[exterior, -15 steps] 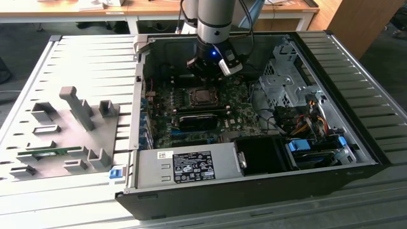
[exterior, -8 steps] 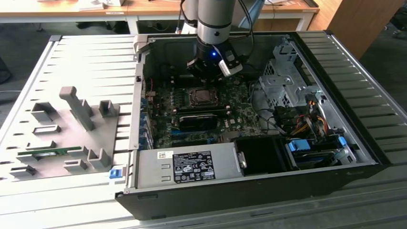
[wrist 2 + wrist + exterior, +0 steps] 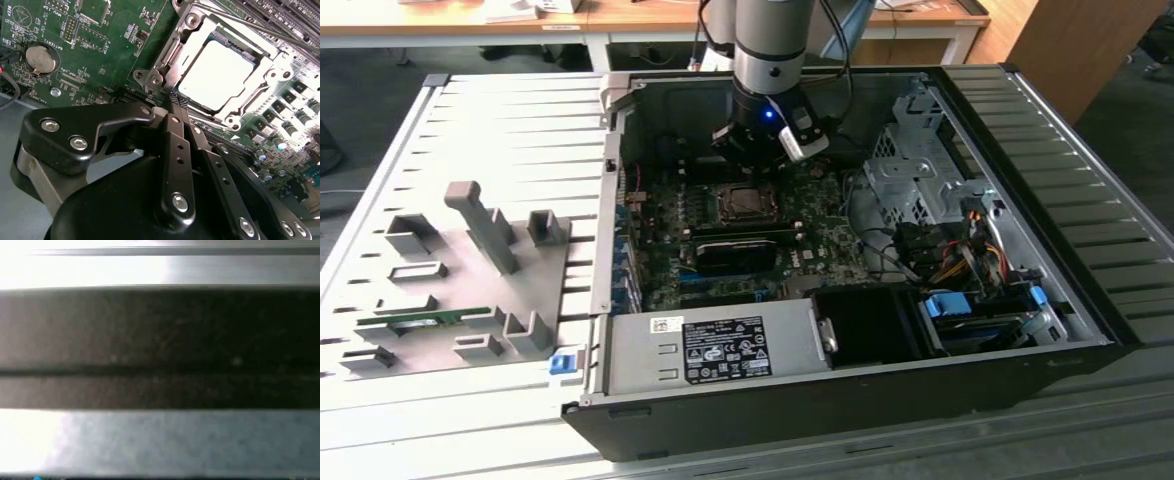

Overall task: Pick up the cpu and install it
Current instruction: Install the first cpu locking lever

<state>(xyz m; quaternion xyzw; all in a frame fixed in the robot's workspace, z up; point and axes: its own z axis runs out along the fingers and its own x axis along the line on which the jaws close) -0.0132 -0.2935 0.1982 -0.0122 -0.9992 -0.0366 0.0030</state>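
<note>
Cpu seated in socket; tool closed, empty, just beside.

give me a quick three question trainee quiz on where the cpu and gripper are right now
1. True or false: the flat square cpu with the shiny silver metal top sits within the hinged metal socket frame.
2. The black gripper is: A) clamped on the cpu; B) shut, beside the socket frame, off the cpu; C) over the grey fixture tray.
3. Which round silver part sits on the green motherboard in the second wrist view?
Key: 1 true; 2 B; 3 the coin cell battery.
</note>
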